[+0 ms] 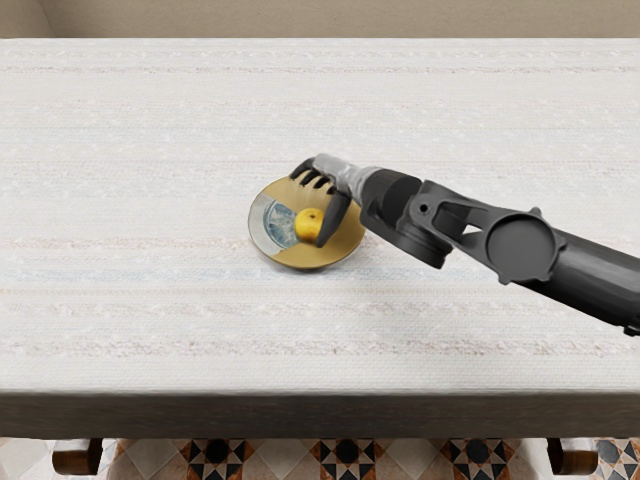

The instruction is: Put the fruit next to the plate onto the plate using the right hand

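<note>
Head view, from the left: the pale table (pixel 120 150) lies bare on that side, and no left arm shows anywhere. Near the middle sits the plate (pixel 300 258), gold with a bluish patch at its centre. The fruit (pixel 309 225), small, round and yellow, rests on the plate a little right of that patch, well inside the rim. So the fruit looks to be where the task wants it.

Over the plate's right half is the right hand (pixel 328 190). It holds nothing: its fingers (pixel 308 180) are spread loosely above the far rim, well apart from the fruit, while the thumb (pixel 333 218) reaches down just beside the fruit's right side. Whether the thumb touches the fruit cannot be told from this angle. The dark forearm (pixel 500 245) runs off toward the right edge.

What seems left is getting the hand away, and the risk lies there. A round fruit on a shallow plate should roll easily, so a thumb brushing it on the way out could push it leftward across the plate and over the rim. A low pull-back could also catch the plate's right edge and drag or tip it. Lifting first, then drawing back, looks safer.
</note>
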Action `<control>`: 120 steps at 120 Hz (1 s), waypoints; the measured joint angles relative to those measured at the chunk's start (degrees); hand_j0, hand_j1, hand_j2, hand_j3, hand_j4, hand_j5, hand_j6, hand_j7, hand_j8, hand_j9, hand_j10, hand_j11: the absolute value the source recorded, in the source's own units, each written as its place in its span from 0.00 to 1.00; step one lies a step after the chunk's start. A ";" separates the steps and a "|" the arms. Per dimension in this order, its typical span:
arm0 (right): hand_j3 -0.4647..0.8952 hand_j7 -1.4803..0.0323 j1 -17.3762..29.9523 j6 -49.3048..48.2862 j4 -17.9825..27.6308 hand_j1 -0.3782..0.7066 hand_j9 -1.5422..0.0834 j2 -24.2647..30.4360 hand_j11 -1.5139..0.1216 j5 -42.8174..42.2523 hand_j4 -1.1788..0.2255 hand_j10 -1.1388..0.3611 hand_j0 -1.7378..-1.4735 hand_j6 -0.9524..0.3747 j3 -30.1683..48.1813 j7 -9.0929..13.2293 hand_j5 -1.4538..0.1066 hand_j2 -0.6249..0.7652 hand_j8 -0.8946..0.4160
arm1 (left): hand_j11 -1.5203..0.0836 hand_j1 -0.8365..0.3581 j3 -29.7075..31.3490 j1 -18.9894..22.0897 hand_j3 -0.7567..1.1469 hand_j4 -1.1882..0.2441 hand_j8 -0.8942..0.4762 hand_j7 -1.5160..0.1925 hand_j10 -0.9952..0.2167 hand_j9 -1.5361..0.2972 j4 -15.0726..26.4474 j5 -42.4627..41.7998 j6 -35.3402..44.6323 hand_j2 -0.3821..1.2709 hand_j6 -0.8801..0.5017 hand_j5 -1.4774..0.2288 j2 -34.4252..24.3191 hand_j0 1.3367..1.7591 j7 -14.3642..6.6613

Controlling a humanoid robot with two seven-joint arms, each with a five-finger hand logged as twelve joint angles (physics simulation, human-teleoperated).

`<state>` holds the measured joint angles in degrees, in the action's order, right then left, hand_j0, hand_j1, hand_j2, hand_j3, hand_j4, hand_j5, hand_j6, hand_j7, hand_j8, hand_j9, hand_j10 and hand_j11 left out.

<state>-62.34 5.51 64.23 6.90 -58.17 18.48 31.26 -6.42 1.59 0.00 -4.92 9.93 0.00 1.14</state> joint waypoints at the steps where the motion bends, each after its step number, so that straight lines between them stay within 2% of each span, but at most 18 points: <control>1: 0.34 0.77 0.00 0.10 0.00 0.27 0.75 0.01 0.73 0.00 0.67 0.61 0.30 0.55 -0.02 0.00 0.73 0.48 0.54 | 0.95 0.99 0.00 0.00 0.40 0.83 0.65 0.89 0.82 0.84 0.00 0.00 0.00 0.23 0.64 0.87 0.00 0.76 0.00; 24: 0.34 0.90 -0.38 0.99 0.09 0.12 0.87 0.72 0.85 0.13 0.77 0.70 0.30 0.65 0.05 0.03 0.85 0.46 0.62 | 0.95 0.99 0.00 0.04 0.40 0.83 0.65 0.89 0.82 0.84 0.00 0.00 0.00 0.23 0.64 0.87 0.00 0.76 -0.01; 38: 0.34 0.93 -1.41 -1.16 0.58 0.08 0.90 4.68 0.88 2.66 0.80 0.73 0.30 0.68 1.05 0.07 0.89 0.46 0.65 | 0.95 0.99 0.00 -0.01 0.40 0.83 0.65 0.89 0.82 0.84 0.00 0.00 0.00 0.23 0.64 0.87 0.00 0.76 0.00; 48: 0.34 0.95 -2.45 -7.88 1.15 0.06 0.92 10.40 0.90 7.52 0.81 0.74 0.30 0.69 3.70 0.05 0.90 0.45 0.66 | 0.95 0.99 0.00 -0.01 0.40 0.83 0.65 0.89 0.82 0.84 0.00 0.00 0.00 0.23 0.64 0.87 0.00 0.76 0.00; 71: 0.34 0.97 -3.17 -30.53 1.67 0.04 0.94 23.20 0.91 21.14 0.83 0.75 0.30 0.71 8.99 0.00 0.92 0.45 0.67 | 0.95 0.99 0.00 -0.06 0.40 0.83 0.65 0.89 0.82 0.84 0.00 0.00 -0.02 0.23 0.64 0.87 0.00 0.76 0.00; 83: 0.34 0.97 -2.78 -36.70 1.65 0.03 0.94 28.23 0.92 27.71 0.83 0.75 0.30 0.71 9.82 -0.32 0.92 0.45 0.68 | 0.95 0.99 0.00 0.21 0.40 0.83 0.65 0.89 0.82 0.84 0.00 0.00 -0.06 0.23 0.64 0.87 0.00 0.76 0.00; 88: 0.34 0.97 -2.32 -37.96 1.63 0.03 0.94 29.87 0.92 29.73 0.83 0.75 0.30 0.71 10.00 -1.44 0.93 0.45 0.68 | 0.95 0.99 0.00 0.26 0.40 0.83 0.65 0.89 0.82 0.84 0.00 0.00 -0.06 0.23 0.64 0.87 0.00 0.76 0.00; 96: 0.34 0.97 -1.53 -39.18 1.62 0.03 0.94 31.91 0.92 31.70 0.83 0.76 0.30 0.71 10.14 -4.64 0.93 0.45 0.68 | 0.95 0.99 -0.03 0.30 0.40 0.83 0.65 0.89 0.82 0.84 0.00 0.00 -0.08 0.23 0.64 0.87 0.00 0.76 0.00; 109: 0.34 0.98 -0.14 -40.05 1.51 0.03 0.95 34.49 0.92 33.16 0.84 0.76 0.30 0.71 10.22 -11.49 0.93 0.45 0.68 | 0.95 0.99 -0.05 0.26 0.40 0.83 0.65 0.89 0.82 0.84 0.00 0.00 -0.08 0.23 0.64 0.87 0.00 0.76 0.00; 120: 0.34 0.98 0.68 -40.33 1.37 0.03 0.95 35.52 0.92 33.55 0.84 0.76 0.30 0.71 10.23 -14.21 0.93 0.45 0.68 | 0.95 0.99 -0.02 0.26 0.40 0.83 0.65 0.89 0.82 0.84 0.00 0.00 -0.09 0.23 0.64 0.87 0.00 0.76 0.00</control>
<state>-61.66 -34.82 65.60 42.42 -24.62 28.70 17.04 -6.44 1.85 0.00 -4.92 9.85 0.00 1.15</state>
